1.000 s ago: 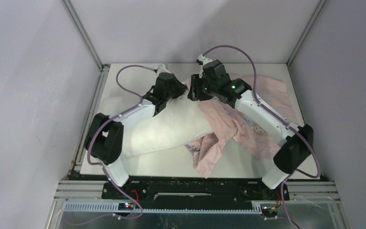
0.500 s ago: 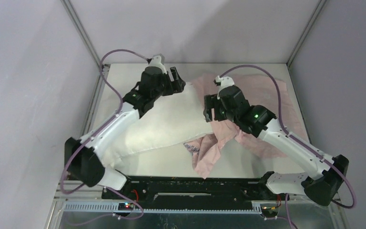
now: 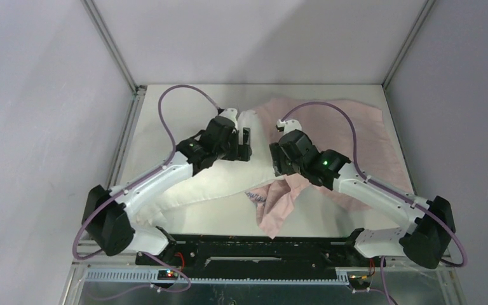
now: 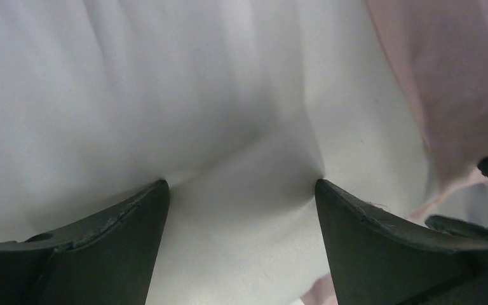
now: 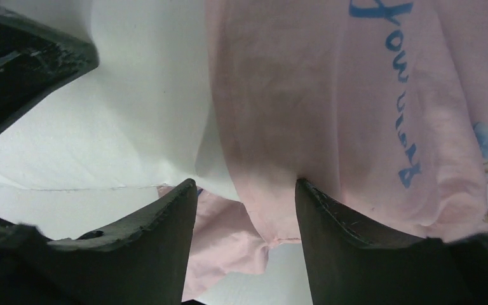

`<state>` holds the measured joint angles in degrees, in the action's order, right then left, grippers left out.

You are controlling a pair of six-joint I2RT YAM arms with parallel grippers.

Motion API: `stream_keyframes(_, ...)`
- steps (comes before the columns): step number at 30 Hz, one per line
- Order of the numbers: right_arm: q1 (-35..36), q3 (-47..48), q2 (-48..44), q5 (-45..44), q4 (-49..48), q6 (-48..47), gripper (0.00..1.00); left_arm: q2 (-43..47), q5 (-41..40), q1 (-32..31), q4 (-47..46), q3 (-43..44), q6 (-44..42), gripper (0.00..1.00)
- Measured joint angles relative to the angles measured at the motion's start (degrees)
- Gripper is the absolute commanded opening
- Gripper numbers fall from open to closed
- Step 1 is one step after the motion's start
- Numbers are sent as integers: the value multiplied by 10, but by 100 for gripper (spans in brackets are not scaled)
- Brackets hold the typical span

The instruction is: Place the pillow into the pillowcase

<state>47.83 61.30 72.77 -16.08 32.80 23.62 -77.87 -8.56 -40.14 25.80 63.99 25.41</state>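
Observation:
The white pillow (image 3: 229,176) lies slantwise on the table, from near left to far middle. Over its far right end the pink pillowcase (image 3: 349,121) is spread out, and a bunched part (image 3: 276,204) trails toward me. My left gripper (image 3: 245,145) (image 4: 241,185) is open wide, both fingertips dented into the pillow (image 4: 184,95). Just to its right, my right gripper (image 3: 275,159) (image 5: 246,185) is open astride the hem of the pillowcase (image 5: 330,108), where pink cloth meets pillow (image 5: 140,114). Its right fingertip (image 5: 311,194) touches the cloth. Blue writing shows on the case.
The white table (image 3: 152,121) is boxed in by grey walls at left, right and back, with metal posts at the far corners. The two grippers stand close together; the left one's finger (image 5: 25,63) shows in the right wrist view.
Both grippers have come down from the far end toward me. The left one opened from shut and now presses into the pillow. The right one opened and sits at the pillowcase hem.

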Motion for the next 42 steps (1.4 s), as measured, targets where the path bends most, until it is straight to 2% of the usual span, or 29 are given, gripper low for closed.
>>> stream_keyframes(4, 3, -8, 18, -20, -7, 4, 56, -38, -21, 0, -24, -2, 20, 58)
stream_keyframes(6, 3, -13, 27, -29, -8, 4, 50, -49, -28, 0, -38, -5, 31, 45)
stream_keyframes(9, 3, -21, 42, -47, -7, 2, 24, -52, -33, 0, -49, -11, 47, 20)
stream_keyframes(10, 3, -22, 44, -53, -7, 4, 16, -52, -33, 0, -53, -12, 50, 8)
stream_keyframes(11, 3, -23, 45, -57, -5, 4, 11, -52, -33, 0, -56, -13, 53, 1)
stream_keyframes(16, 15, 7, 36, -69, 19, 10, 4, -58, -33, -1, -72, -14, 67, 0)
stream_keyframes(24, 87, 139, 31, -26, 35, -1, 6, -88, -59, -10, -102, -14, 109, 0)
stream_keyframes(30, 77, 143, 48, 10, 44, 4, 2, -101, -69, -20, -133, -16, 141, 0)
stream_keyframes(34, 74, 106, 51, 27, 26, 20, 0, -95, -63, -22, -149, -25, 160, 0)
stream_keyframes(39, 60, -16, 53, 67, -36, 51, 0, -64, -40, -23, -136, -25, 177, 0)
stream_keyframes(42, 40, -56, 55, 82, -44, 63, 19, -50, -17, -28, -125, -25, 186, 0)
